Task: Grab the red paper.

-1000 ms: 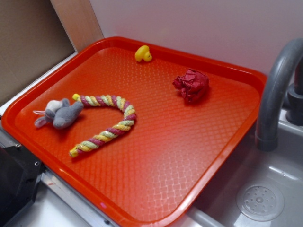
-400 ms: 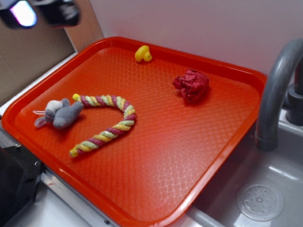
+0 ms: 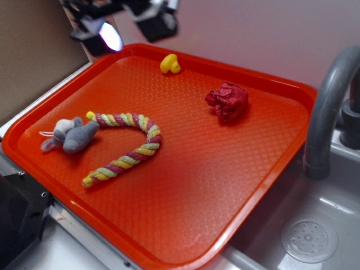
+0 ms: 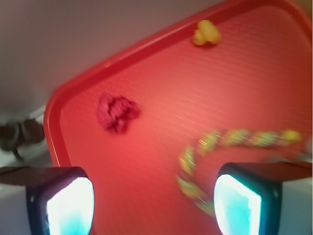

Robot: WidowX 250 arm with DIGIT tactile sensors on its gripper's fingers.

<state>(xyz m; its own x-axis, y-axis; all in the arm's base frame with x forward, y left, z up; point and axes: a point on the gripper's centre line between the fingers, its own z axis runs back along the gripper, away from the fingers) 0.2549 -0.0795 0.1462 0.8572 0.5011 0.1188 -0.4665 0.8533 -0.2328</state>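
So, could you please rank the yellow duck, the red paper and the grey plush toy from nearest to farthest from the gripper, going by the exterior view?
The gripper hangs open above the tray's far-left corner.
1. Yellow duck: at the far rim, just right of the gripper.
2. Red paper: further right.
3. Grey plush toy: at the near-left rim; close to the paper's distance, so this order is tentative.

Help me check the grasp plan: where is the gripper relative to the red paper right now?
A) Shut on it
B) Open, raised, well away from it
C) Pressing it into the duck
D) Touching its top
B: the gripper hangs open by the tray's far corner; the red paper lies untouched.
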